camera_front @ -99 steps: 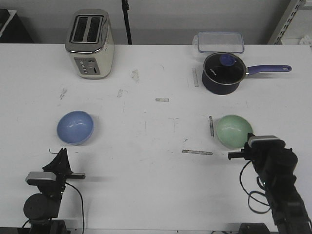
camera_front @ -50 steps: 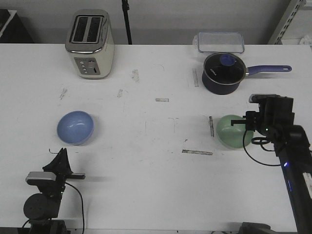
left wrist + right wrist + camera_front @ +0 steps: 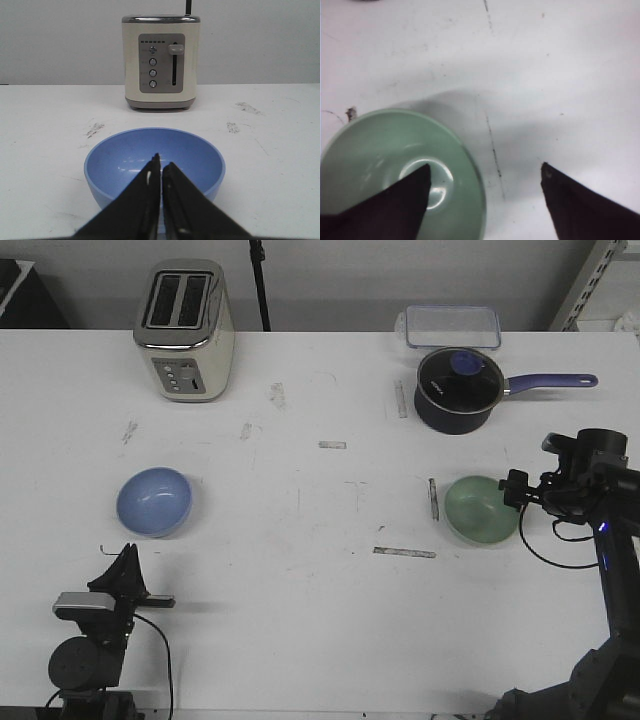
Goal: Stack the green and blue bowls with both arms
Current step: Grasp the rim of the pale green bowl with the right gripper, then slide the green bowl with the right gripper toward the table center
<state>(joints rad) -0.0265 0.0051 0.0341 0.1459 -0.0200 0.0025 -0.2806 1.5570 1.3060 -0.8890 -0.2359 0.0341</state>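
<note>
**A:** Where does it stand? The green bowl (image 3: 482, 508) sits upright on the table (image 3: 300, 540), right of centre, in front of the saucepan (image 3: 458, 389). The blue bowl (image 3: 154, 502) is well apart from it, over on the left, in front of the toaster (image 3: 186, 328).

**B:** And the right gripper (image 3: 517, 487) hangs over the green bowl's right rim. In the wrist view its jaws are spread wide with nothing in them — one finger (image 3: 380, 202) over the inside of the bowl, the other outside over bare table.

**A:** So it straddles the rim. What worries you?

**B:** A glossy, curved wall. If the jaws close too near the lip, I judge the bowl could squirt out or tip up on its edge. If the inner finger comes down on the bowl's floor first, it may shove the whole bowl sideways toward the strip of tape (image 3: 433, 498) beside it.

**A:** And the left gripper (image 3: 160, 167)?

**B:** Parked well above the table near its front edge, jaws pressed almost together, holding nothing. The blue bowl lies just ahead of its tips. It would have to open before it can take that rim — driven forward as it is, it would only pass over the bowl toward the toaster.

**A:** Then the stacking itself?

**B:** Equal bowls nest snugly, so a tilted carry could leave one perched crooked on the other.
</note>
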